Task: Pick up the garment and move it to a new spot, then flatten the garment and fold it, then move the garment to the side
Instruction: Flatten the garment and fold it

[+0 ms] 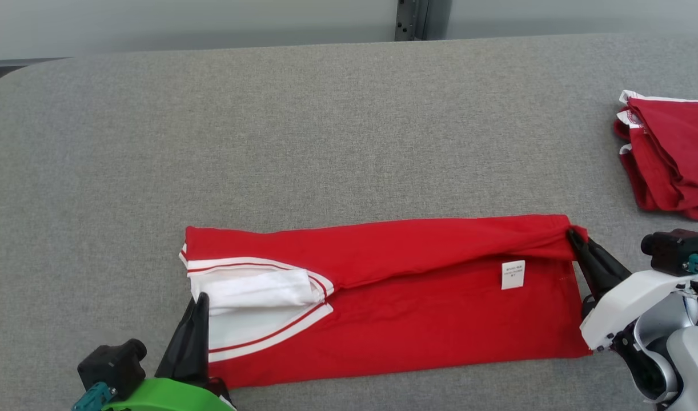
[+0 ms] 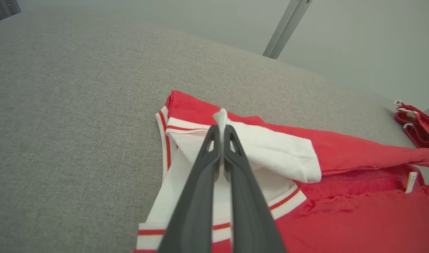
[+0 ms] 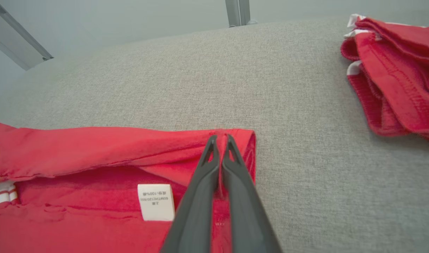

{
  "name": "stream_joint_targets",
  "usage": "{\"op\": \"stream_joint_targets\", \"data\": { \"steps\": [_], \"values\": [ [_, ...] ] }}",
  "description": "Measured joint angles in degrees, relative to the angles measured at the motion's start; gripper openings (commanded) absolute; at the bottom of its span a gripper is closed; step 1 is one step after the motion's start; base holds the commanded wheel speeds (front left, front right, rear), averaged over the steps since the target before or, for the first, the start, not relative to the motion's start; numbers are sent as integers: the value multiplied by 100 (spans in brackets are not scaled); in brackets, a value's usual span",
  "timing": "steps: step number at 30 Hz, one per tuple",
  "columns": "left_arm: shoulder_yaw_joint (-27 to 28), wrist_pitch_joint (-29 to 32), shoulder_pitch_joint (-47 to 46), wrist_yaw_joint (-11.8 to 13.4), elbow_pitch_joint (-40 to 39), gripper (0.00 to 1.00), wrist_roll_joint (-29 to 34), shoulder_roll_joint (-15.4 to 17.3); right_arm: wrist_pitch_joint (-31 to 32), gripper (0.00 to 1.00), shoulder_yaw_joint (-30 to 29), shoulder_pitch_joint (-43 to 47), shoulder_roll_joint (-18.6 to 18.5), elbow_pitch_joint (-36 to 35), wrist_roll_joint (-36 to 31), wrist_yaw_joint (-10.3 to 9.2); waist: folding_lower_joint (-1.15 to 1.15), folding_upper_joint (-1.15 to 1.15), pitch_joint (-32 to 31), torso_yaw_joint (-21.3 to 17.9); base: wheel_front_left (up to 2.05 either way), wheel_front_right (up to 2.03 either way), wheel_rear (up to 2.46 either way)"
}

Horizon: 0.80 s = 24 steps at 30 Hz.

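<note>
The grey fabric-covered bench (image 1: pixel 349 114) carries everything. On it the red knit garment with white striped trim (image 1: pixel 412 319) lies stretched between the two sets of jaws, its far long edge already turned over toward the near one. The left jaws are clenched on a fold of the white trim at one end; the right jaws are clenched on the red hem corner of the turned-over flap at the other. Beyond the right jaws, well apart, sits a stack of folded red garments (image 1: pixel 674 160). A small white care label (image 1: pixel 513 274) shows just inside the right jaws.

The cloth looks soft, light and limp, so it will likely sag wherever it is unsupported and drag on the textile bench rather than slide. Corners and hems, taken at both ends together, seem the best holds.
</note>
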Motion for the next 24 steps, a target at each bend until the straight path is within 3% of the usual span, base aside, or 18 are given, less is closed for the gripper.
{"op": "stream_joint_targets", "data": {
  "steps": [1, 2, 4, 5, 6, 16, 24],
  "values": [
    [-21, 0, 12, -12, 57, 0, 0, -1, 8, 0, -37, 67, 48, -30, -31, 0, 0, 0, -12, -4, 0, 0, 0],
    [-34, -5, 25, -26, 101, 3, -7, -7, 15, 11, -78, 125, 98, -55, -56, 0, 0, 0, -21, -8, 0, 0, 0],
    [-54, -7, 59, -43, 182, 20, -42, -32, 30, 29, -156, 235, 193, -92, -99, 0, 0, 0, -38, -22, 0, 0, 0],
    [-64, -13, 85, -56, 219, 44, -45, -36, 26, 56, -219, 299, 248, -104, -118, 0, 0, 0, -47, -31, 0, 0, 0],
    [-71, -14, 113, -63, 246, 100, -69, -38, 8, 100, -268, 363, 287, -116, -165, 0, 0, 0, -55, -39, 0, 0, 0],
    [176, -321, 470, 26, 123, 100, -190, -44, -186, 100, -992, 996, 655, -464, -313, 0, 0, 0, -185, -92, 0, 0, 0],
    [3, -419, 263, -11, 202, 100, -67, -148, -68, 100, -1539, 1084, 880, -648, -526, -1, 0, 0, -367, -85, 0, 0, 0]
  ]
}}
